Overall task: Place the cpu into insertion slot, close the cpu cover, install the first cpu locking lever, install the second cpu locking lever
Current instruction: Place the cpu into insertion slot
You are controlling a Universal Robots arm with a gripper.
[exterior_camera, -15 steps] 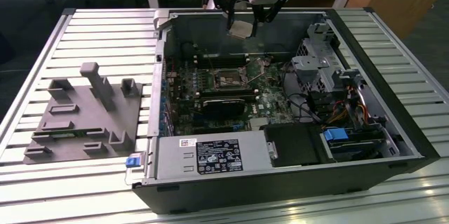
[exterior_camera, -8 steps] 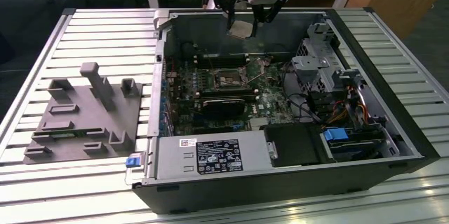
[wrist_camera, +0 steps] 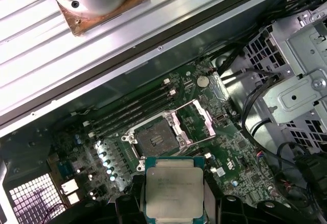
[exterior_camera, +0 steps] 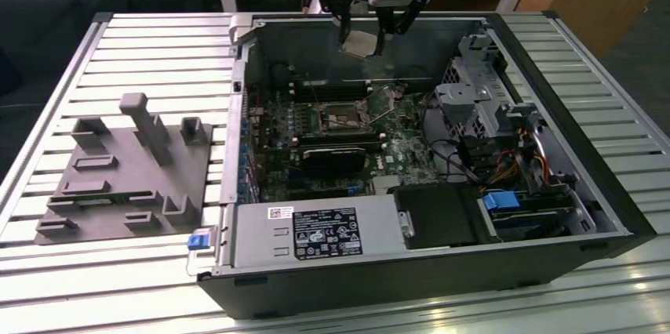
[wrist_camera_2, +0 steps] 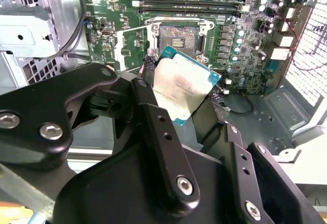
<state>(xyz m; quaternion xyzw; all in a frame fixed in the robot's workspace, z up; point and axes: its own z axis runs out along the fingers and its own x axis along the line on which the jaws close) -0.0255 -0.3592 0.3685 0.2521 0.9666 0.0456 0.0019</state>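
Closest to the wrist cameras, the black gripper (wrist_camera_2: 180, 99) has its jaws clamped on two opposite edges of the cpu (wrist_camera_2: 186, 81), whose silvery top faces the lens with the green rim showing round it. In the first wrist view the same chip (wrist_camera: 173, 187) sits square between the two fingers (wrist_camera: 134, 196). The cpu hangs in the air over the open computer, well clear of the board.

Below it on the green motherboard (exterior_camera: 410, 136) lies the insertion slot (wrist_camera: 153, 138), bare, with its dark field of contacts exposed. The cpu cover (wrist_camera: 193, 123) is swung up and open just beside the slot; its silvery frame and square cut-out stand plain in both wrist views. Along another side of the slot run the long memory slots (wrist_camera: 134, 107).

Further out, a perforated metal drive cage (wrist_camera: 299, 83) with loose black cables stands at one end of the computer case (exterior_camera: 586, 216). In the exterior view the gripper (exterior_camera: 365, 36) hovers with the chip near the case's far wall, and the grey power supply (exterior_camera: 314, 232) lies at the near wall. The case rests on a slatted metal table (exterior_camera: 157, 44). On the exterior view's left, well apart from the case, sits a grey moulded fixture (exterior_camera: 125, 169) with upright posts.
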